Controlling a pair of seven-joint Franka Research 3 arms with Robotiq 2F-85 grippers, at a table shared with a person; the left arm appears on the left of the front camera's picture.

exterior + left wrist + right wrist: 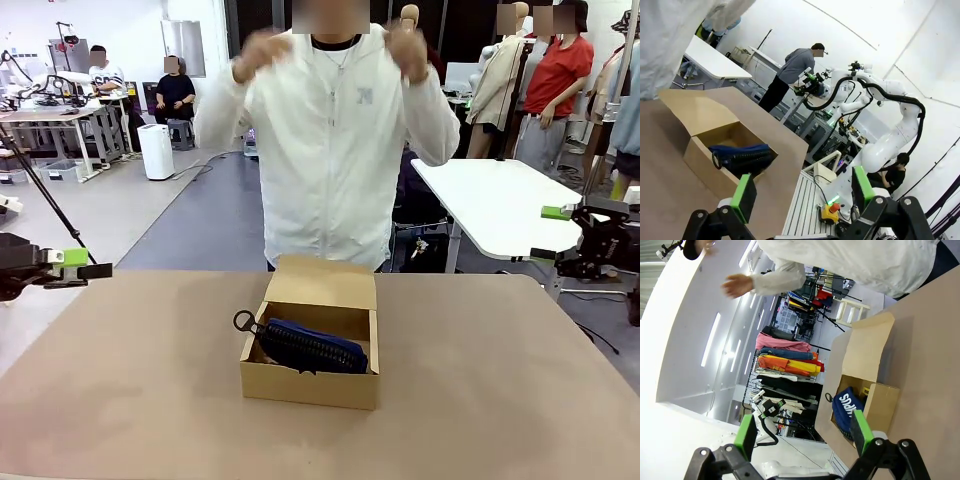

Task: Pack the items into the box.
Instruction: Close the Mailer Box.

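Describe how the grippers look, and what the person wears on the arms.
The left gripper and right gripper are black and jointed, with bolted links, each tipped with bright green pads. The person wears a white zip-up jacket with long sleeves and a small chest logo.

Bright workshop with a grey floor [140, 215]. A white table [495, 205] stands at two o'clock, a white boxy unit [156, 151] and a workbench [50, 113] at ten o'clock.

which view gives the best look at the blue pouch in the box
Front view: it looks down into the open box and shows most of the pouch lying across it. The left wrist view shows it from the side, partly behind a box wall; the right wrist view, one end with white print.
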